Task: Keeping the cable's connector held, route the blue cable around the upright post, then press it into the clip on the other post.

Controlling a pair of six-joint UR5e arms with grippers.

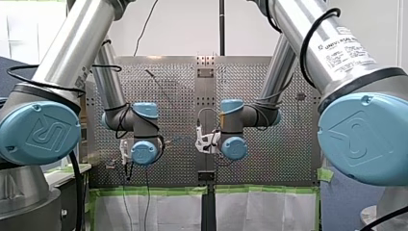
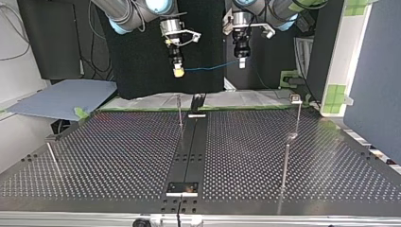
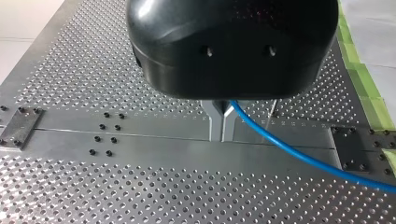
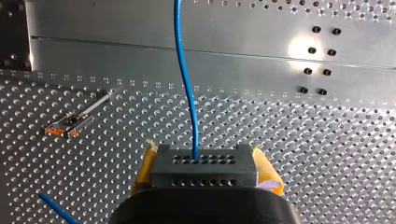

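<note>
1. My right end effector [image 4: 204, 169] is clenched on the black connector [image 4: 204, 158]. Its yellow pads [image 4: 264, 168] sit at 3 and 9 o'clock of this block.
2. The blue cable [image 4: 186, 88] comes out of the connector and runs toward 12 o'clock, above the desk [image 4: 327, 154].
3. My left end effector [image 3: 223, 123] is grasping the same cable. Its two metal fingers [image 3: 215, 125] are pressed together, and the cable leaves them toward 4 o'clock.
4. In the top view both end effectors hang in the air above the desk, the right one at 9 o'clock of the left one. The cable spans between them, nearly straight, and touches nothing else.
5. A thin post [image 2: 179, 111] stands upright on the desk at 6 o'clock of the right end effector, below the cable and apart from it.
6. A second post [image 2: 298, 120] with a small clip [image 2: 296, 99] on top stands at 4 o'clock of the left end effector. The cable is well apart from the clip.
</note>
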